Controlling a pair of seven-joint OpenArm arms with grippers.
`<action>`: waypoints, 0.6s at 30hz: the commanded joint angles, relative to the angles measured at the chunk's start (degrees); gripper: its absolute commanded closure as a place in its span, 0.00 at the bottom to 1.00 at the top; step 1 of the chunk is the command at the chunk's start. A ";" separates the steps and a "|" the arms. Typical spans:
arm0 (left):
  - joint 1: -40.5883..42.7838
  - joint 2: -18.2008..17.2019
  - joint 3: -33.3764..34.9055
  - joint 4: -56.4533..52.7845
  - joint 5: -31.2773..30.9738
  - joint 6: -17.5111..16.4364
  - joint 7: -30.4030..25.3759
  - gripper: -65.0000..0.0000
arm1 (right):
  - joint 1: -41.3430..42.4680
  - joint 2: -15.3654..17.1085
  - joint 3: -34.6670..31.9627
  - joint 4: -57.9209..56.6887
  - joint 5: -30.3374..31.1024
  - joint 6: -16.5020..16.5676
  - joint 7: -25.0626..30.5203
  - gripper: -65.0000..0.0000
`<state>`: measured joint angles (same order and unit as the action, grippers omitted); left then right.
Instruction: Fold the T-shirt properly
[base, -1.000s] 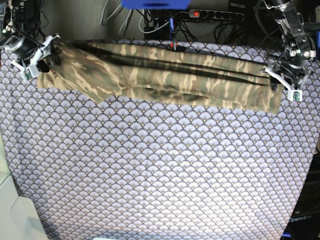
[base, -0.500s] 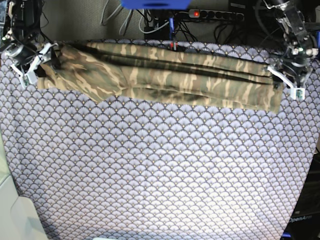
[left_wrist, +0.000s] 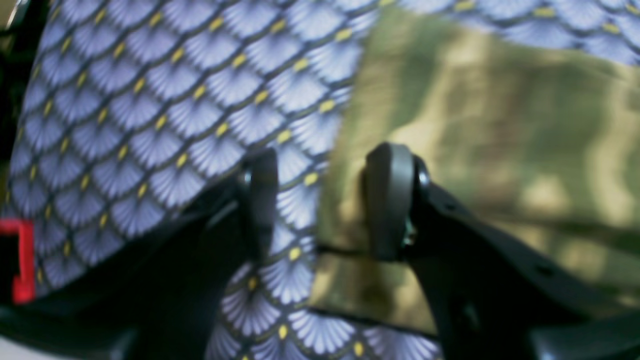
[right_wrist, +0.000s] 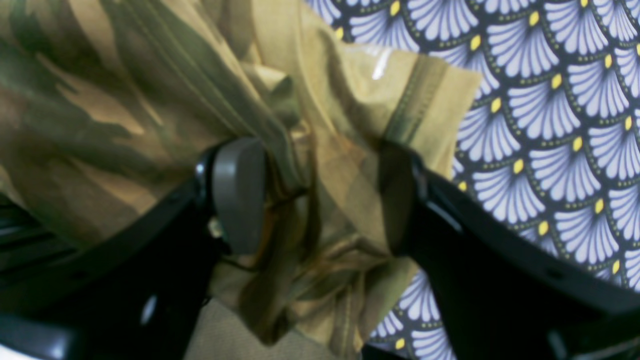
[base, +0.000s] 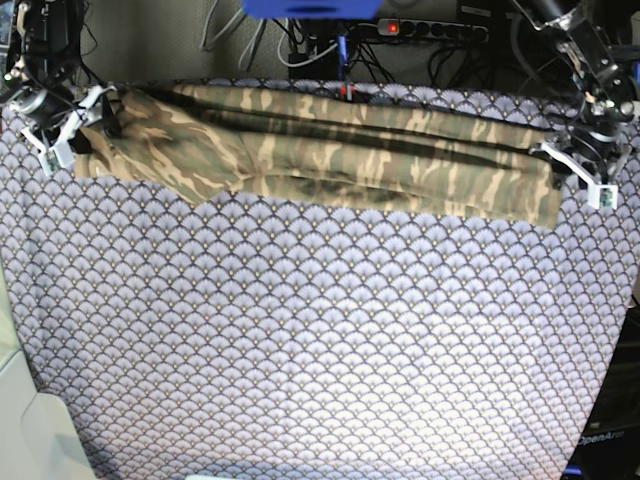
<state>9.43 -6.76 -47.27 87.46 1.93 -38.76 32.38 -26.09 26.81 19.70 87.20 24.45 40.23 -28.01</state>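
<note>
The camouflage T-shirt (base: 330, 150) lies folded into a long narrow band across the far part of the table. My right gripper (base: 62, 125) is at its left end in the base view. In the right wrist view, this gripper (right_wrist: 317, 195) stands open, with bunched T-shirt cloth (right_wrist: 125, 100) loose between its fingers (right_wrist: 237, 195). My left gripper (base: 582, 175) is at the band's right end. In the left wrist view, this gripper (left_wrist: 320, 200) is open over the T-shirt's (left_wrist: 500, 125) edge and grips nothing.
A purple scallop-patterned tablecloth (base: 320, 340) covers the table. Behind the far edge are a power strip (base: 420, 30) with a red light, cables and a blue object (base: 310, 8). A white surface (base: 30, 440) sits at the near left corner.
My right gripper has opened wider and let go of the cloth's left end. The left gripper has drifted slightly right, off the band's end. The T-shirt stays put.
</note>
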 joint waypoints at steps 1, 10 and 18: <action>-0.33 -0.22 -0.43 2.43 -0.66 -0.23 -1.39 0.56 | -0.07 1.10 0.38 0.58 0.30 -0.23 0.71 0.43; -4.02 2.85 -4.73 10.17 -0.66 -1.24 10.56 0.47 | -0.07 1.02 0.30 0.58 0.21 -0.23 0.71 0.43; -8.77 4.96 -4.56 9.55 -0.13 -1.24 15.40 0.45 | 1.78 -1.80 0.30 0.14 -7.79 -0.23 0.71 0.43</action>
<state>1.74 -1.19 -52.07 96.20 3.01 -39.68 49.17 -24.23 24.08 19.59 87.07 17.50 40.23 -26.98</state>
